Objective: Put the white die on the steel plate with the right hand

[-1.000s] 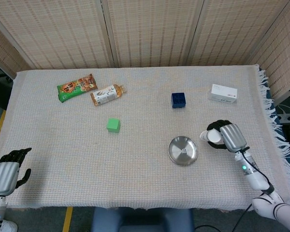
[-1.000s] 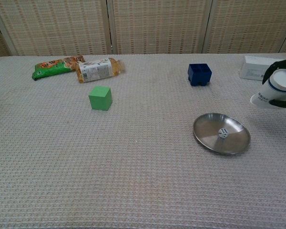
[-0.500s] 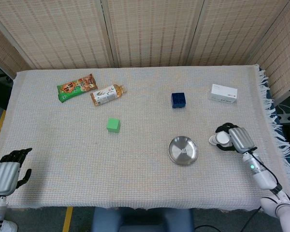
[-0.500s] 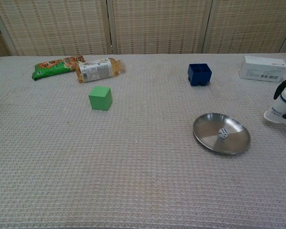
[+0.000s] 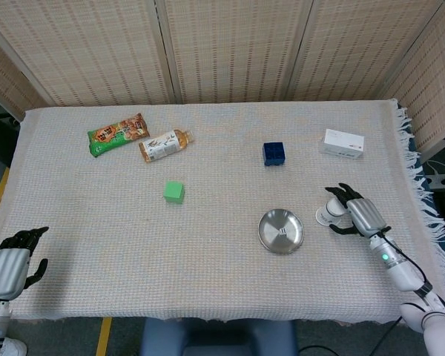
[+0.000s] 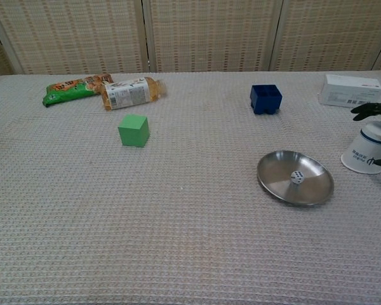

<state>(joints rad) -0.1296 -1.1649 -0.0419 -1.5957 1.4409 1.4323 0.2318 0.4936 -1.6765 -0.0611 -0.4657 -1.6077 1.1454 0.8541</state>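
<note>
— Woven screens behind, grey waffle-weave cloth over the table (image 5: pixel 208 274). Where's the white die (image 6: pixel 297 177)?

— I see it lying inside the steel plate (image 6: pixel 276 182), a little right of the plate's middle in the chest view, dark pips up. From the head camera it shows only as a small pale square in the dish.

— And your right hand (image 5: pixel 358 216)?

— Off to the right of the plate, well apart from the die, with bare cloth between them. Its fingers (image 5: pixel 341 190) are spread apart on either side of a white paper cup (image 6: pixel 368 149) that stands mouth-down on the cloth. I can't tell whether any finger touches the cup; nothing looks gripped. In the chest view only dark fingertips show at the frame's right edge, above and beside the cup.

— The left hand (image 5: pixel 11 263)?

— Down at the near left corner of the table, over the edge, far from everything. Its dark fingers are spread out, and it holds nothing.

— What else is on the cloth?

— A dark blue cube-shaped box (image 5: pixel 274 153) behind the plate, a white carton (image 5: pixel 344 143) at the far right. A green cube (image 5: pixel 173 192) sits left of centre, and beyond it a small bottle (image 5: pixel 165 144) lies on its side, just beside a green and orange snack packet (image 5: pixel 117 133).
</note>
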